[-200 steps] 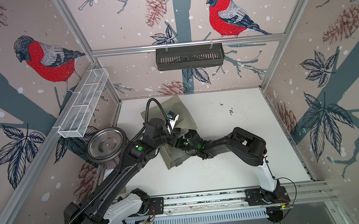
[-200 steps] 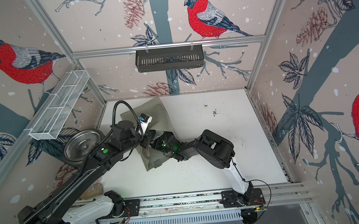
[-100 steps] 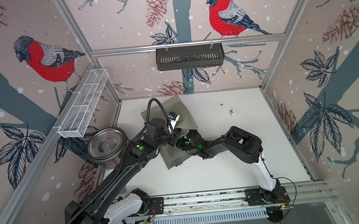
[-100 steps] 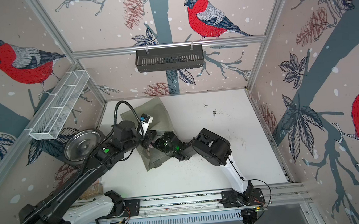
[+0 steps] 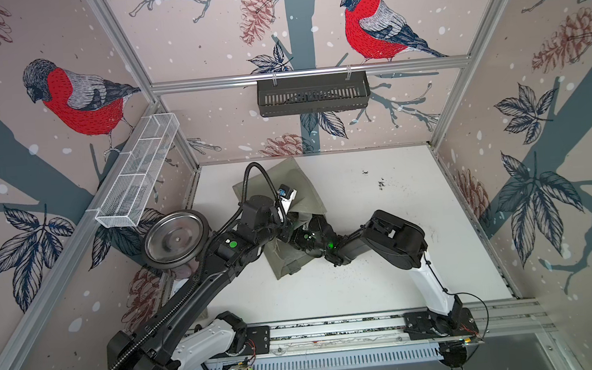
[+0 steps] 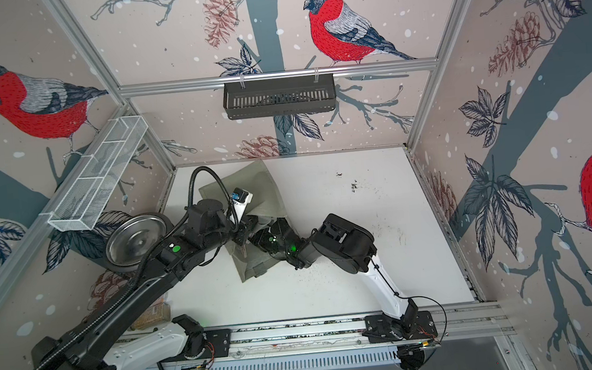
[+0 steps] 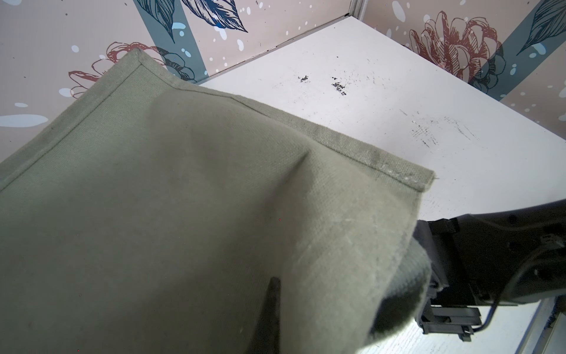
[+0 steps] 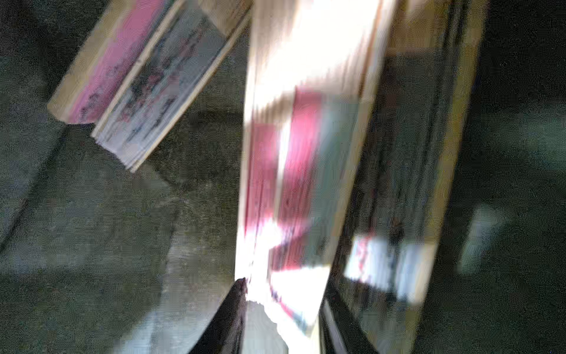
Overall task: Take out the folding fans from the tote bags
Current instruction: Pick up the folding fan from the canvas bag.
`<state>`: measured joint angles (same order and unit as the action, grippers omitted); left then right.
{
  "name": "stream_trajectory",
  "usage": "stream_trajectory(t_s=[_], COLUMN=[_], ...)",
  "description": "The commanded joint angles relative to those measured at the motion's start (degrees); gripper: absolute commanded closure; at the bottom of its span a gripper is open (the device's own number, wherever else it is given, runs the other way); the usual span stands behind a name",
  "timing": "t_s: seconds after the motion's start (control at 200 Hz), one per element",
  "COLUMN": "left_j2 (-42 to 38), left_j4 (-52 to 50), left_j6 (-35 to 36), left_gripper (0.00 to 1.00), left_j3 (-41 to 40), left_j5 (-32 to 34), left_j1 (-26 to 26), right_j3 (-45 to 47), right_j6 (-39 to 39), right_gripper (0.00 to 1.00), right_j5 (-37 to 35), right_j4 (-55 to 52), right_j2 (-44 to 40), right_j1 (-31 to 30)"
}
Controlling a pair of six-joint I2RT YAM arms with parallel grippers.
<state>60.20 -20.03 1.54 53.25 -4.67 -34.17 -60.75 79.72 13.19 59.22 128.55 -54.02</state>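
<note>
The left gripper [image 7: 272, 302] is closed on the fabric of the tote bag [image 5: 304, 190], which lies on the table [image 5: 367, 281]. Inside the bag, a folding fan [image 8: 294, 147] sits between the jaws of the right gripper [image 8: 286, 309]. Blur hides whether they clamp it.

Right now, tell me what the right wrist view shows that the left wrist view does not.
Only the right wrist view: the olive tote bag's dim inside, with two closed folding fans lying side by side and a blurred fan running between the right end effector's fingers. Only the left wrist view: the white table, the wallpapered walls and the right arm reaching under the bag's lifted fabric. Both: that bag's olive cloth.
</note>
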Motion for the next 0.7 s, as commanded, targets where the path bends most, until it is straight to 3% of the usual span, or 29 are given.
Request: stream_trajectory(t_s=[0.0,0.395,0.585,0.69], left_j2=[-0.3,-0.3,-0.8,-0.8], left_j4=[1.7,1.5,1.5,1.5], left_j6=[0.8,0.7,0.7,0.8], left_gripper=[1.00,1.00,1.00,1.00], left_j3=[0.3,0.4,0.3,0.2], left_j5=[-0.7,-1.1,-0.7,-0.5], left_j1=[0.0,0.0,-0.1,-0.1], right_j3=[-0.3,-0.4,2.5,4.4], right_j6=[0.1,1.9,-0.8,-2.1], right_gripper=[0.67,0.74,0.86,0.87], right_j5=[-0.1,0.6,-0.7,-0.4], right_j4=[3.2,5.7,4.9,1.8], right_j2=[-1.0,1.2,-2.6,-5.7], right_j1=[0.4,0.4,0.1,-0.6])
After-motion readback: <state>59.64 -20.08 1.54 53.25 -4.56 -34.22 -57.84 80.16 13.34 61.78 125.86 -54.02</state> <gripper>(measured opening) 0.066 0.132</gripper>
